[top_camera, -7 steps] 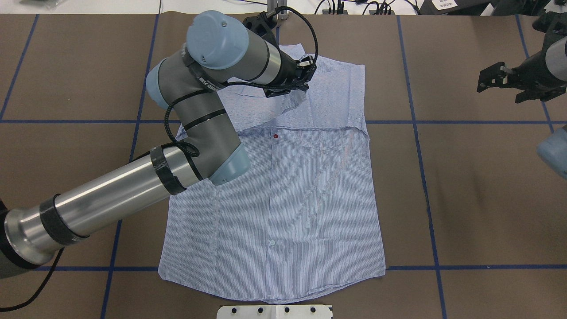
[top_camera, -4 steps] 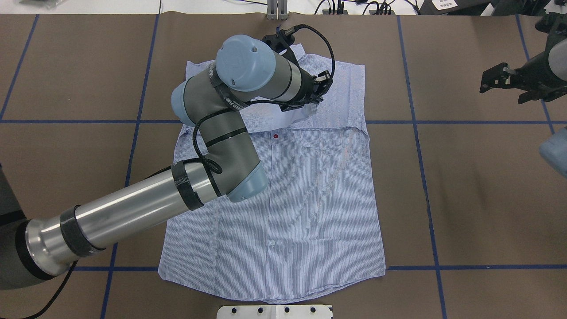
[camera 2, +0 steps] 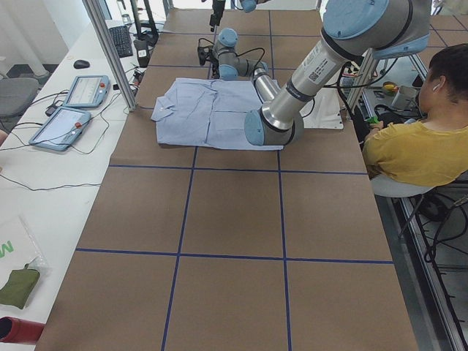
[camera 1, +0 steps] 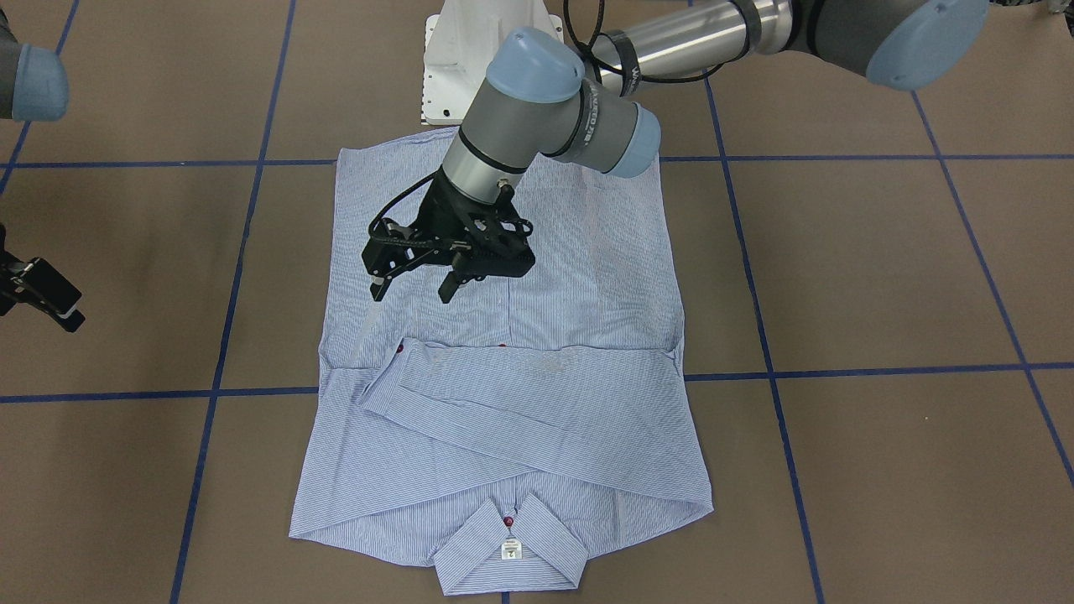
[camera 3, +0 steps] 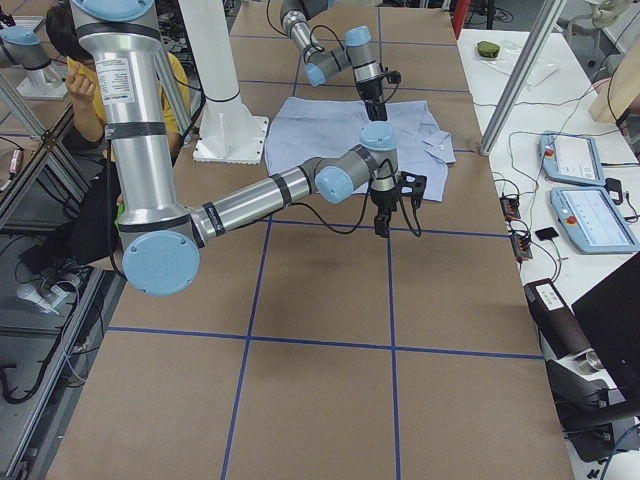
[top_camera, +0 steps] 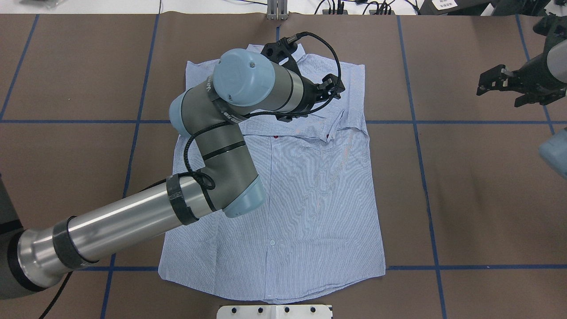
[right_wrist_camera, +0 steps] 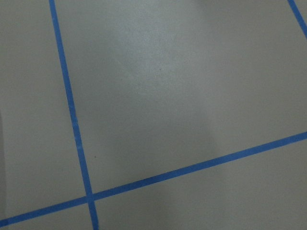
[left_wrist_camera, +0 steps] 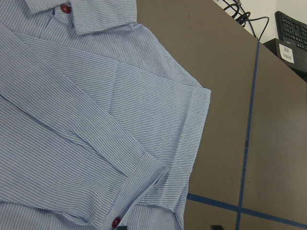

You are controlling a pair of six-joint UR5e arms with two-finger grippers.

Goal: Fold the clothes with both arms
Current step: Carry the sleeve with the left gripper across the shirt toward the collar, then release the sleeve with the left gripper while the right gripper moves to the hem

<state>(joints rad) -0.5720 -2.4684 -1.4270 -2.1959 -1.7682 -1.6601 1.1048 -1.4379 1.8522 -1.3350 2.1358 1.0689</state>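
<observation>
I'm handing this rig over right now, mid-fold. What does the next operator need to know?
Left gripper: open, empty, hovering over the shirt's chest.
Right gripper: open, empty, over bare table off to the robot's right, clear of the shirt.
Shirt: flat, front up, collar on the far side from the robot and hem on the near side.
Done: both sleeves lie crossed over the chest.
Left: the body is still at full length, so it probably needs folding hem to collar with both arms.

A brown table [top_camera: 487, 199] gridded with blue tape [top_camera: 487, 267] carries the striped shirt [top_camera: 310, 199], apparently lying flat.
</observation>
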